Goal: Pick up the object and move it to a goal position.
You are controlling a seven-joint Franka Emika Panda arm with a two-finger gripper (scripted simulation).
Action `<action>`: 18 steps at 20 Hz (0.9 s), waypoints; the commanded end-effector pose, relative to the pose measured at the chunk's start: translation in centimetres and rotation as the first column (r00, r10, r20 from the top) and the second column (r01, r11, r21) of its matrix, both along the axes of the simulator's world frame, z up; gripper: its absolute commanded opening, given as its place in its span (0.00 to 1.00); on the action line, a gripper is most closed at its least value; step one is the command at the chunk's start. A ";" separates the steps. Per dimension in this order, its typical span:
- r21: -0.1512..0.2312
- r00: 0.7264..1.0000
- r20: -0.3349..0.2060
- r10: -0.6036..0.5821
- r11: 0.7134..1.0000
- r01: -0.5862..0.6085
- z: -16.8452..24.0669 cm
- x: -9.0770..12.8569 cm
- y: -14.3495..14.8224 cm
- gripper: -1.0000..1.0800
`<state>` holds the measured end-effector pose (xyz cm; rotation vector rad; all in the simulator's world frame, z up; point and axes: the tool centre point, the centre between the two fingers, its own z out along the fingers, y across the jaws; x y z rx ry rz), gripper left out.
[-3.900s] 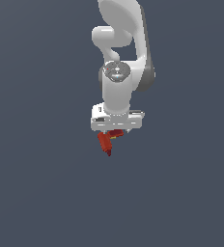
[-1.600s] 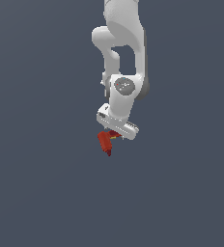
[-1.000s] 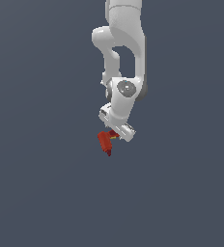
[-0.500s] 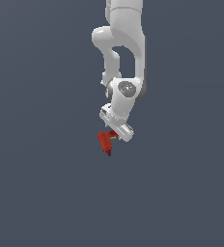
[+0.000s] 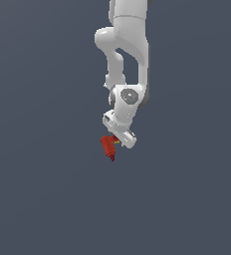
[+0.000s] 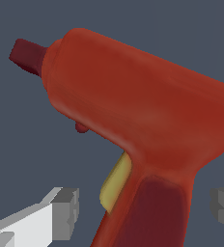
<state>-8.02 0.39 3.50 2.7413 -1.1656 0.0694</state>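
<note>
Red drill-like object (image 5: pixel 108 146) lay w/ dark tip toward the bottom of the picture, just below the tilted white gripper (image 5: pixel 118 141), whose fingers (image 6: pixel 46 217) sat on either side of its handle, open, not gripping it, yellow trigger (image 6: pixel 116 185) visible.

A plain dark grey-blue backdrop (image 5: pixel 43 149) fills both views, featureless throughout.

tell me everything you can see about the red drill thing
The red drill is a smooth, matte-looking toy-like shape: a chunky red body narrowing to a dark red tip, a darker handle, and a yellow trigger where handle meets body. In the exterior view it lies on the ground just below the white gripper, tip toward the bottom of the picture. In the wrist view, grey fingertips flank the handle; contact isn't clearly visible.
</note>
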 end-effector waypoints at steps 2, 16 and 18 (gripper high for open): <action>0.000 1.000 0.000 -0.001 1.000 0.001 -0.8 -0.1 -0.2 1.00; 0.001 1.000 0.002 -0.001 1.000 0.001 -0.9 0.0 -0.1 0.00; 0.001 1.000 0.002 -0.001 1.000 0.001 -0.7 -0.1 -0.1 0.00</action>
